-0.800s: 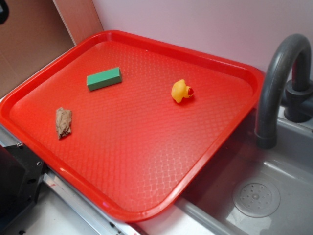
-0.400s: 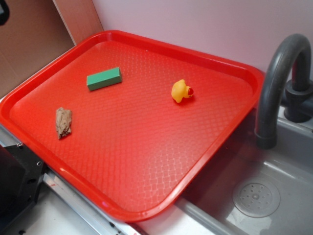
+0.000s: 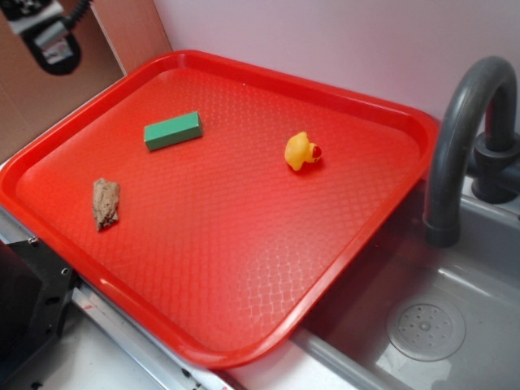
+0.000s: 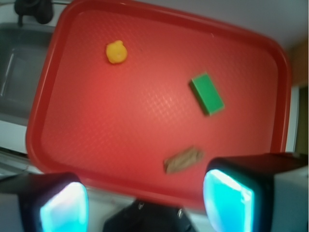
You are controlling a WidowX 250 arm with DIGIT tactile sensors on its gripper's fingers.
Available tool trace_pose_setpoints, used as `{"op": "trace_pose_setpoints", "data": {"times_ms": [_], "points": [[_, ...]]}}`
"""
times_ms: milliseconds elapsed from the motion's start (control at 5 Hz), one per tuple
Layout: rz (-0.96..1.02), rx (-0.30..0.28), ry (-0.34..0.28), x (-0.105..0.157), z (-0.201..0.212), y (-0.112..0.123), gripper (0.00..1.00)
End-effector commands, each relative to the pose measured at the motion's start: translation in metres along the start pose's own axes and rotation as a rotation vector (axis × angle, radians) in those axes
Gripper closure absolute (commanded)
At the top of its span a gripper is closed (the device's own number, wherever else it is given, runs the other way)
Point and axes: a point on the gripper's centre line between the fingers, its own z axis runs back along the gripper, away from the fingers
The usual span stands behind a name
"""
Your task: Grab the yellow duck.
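Your gripper [image 4: 145, 203] hangs spread and empty, well apart from the tiny yellow rubber duck [image 3: 301, 152] on the red plastic tray [image 3: 244, 325].

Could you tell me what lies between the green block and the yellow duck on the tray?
Nothing: only bare red tray separates the green rectangular block from the yellow rubber duck, clearly in the exterior view.
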Motion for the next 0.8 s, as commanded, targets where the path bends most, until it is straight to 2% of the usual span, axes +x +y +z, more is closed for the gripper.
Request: {"op": "trace_pose_setpoints", "data": {"times_ms": [0,200,400,600], "points": [[-0.241,-0.014,-0.082,0.06,-0.06,-0.022,0.0],[-0.295,-0.123,-0.089,0.083,-0.084,-0.025,0.0],[-0.295,-0.129,-0.06,0.097,-0.104,-0.024,0.0],[-0.285,-0.081,-0.047,0.114,-0.12,-0.023,0.0]]}}
